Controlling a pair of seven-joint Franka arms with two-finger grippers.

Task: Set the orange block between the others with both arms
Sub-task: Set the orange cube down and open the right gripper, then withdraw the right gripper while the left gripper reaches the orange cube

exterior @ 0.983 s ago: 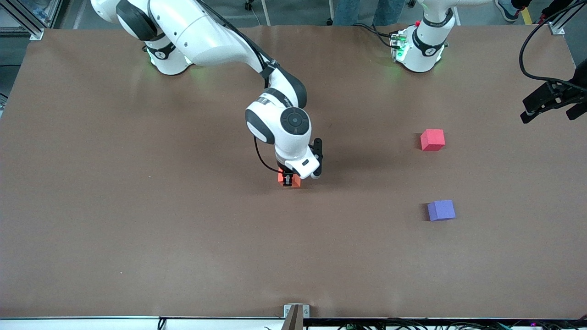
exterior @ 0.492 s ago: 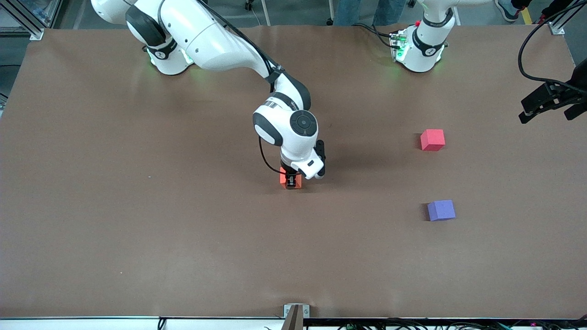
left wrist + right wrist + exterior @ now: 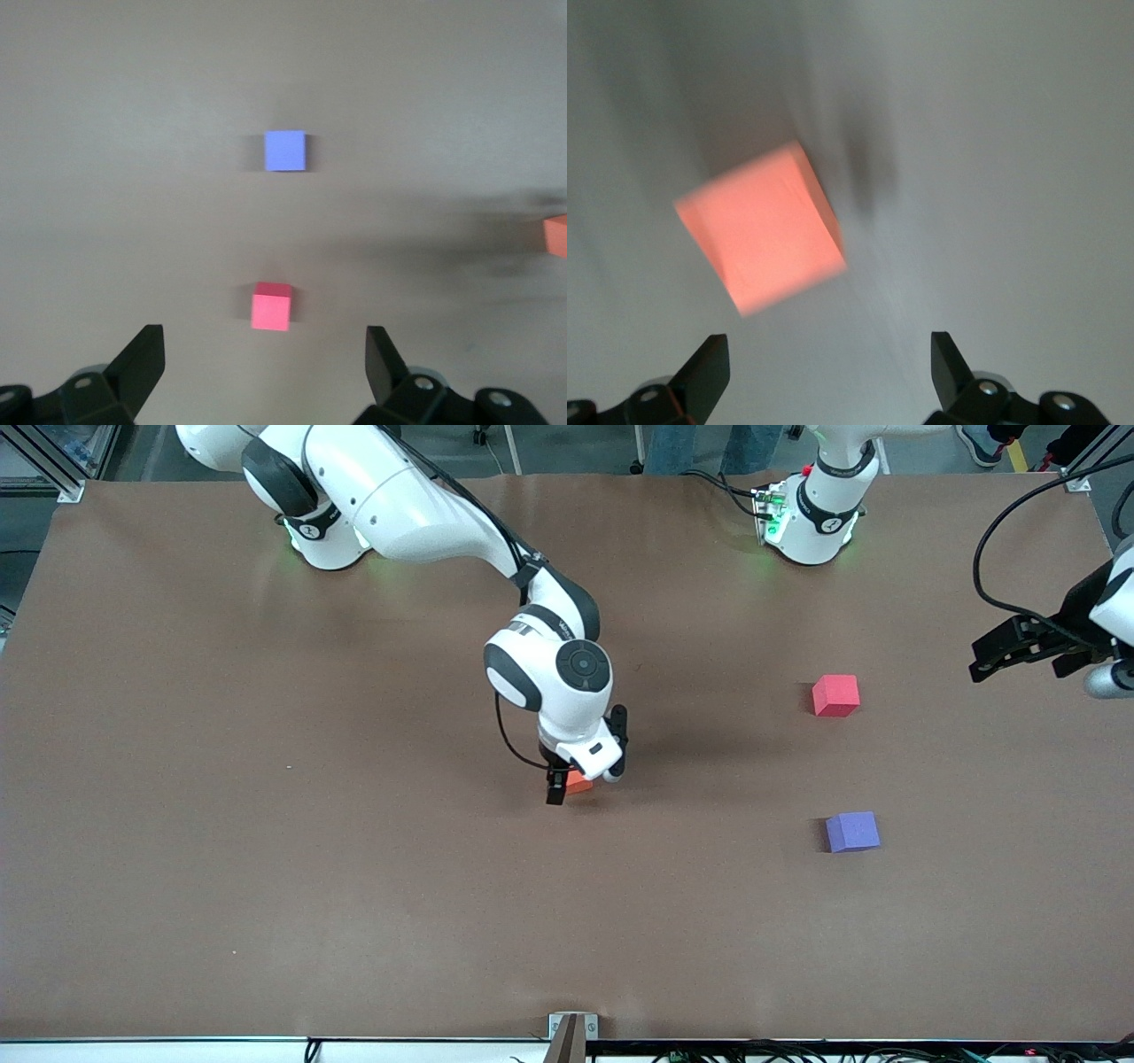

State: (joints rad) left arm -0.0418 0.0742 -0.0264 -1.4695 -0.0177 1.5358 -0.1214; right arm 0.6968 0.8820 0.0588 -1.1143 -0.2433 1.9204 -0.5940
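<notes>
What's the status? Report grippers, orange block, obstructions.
Right gripper open, low over orange block, block released on table. Left gripper open, waiting at its end of table. Red-pink cube and purple-blue cube apart, gap between them unobstructed.

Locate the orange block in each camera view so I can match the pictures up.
Front view: orange block on the table's middle, partly hidden under the right gripper.
Left wrist view: orange block cut off at the picture's edge.
Right wrist view: orange block fills the middle, lying past the open jaws.
Shared landmark: the brown tabletop; the red-pink cube shows in front and left wrist views only.
</notes>
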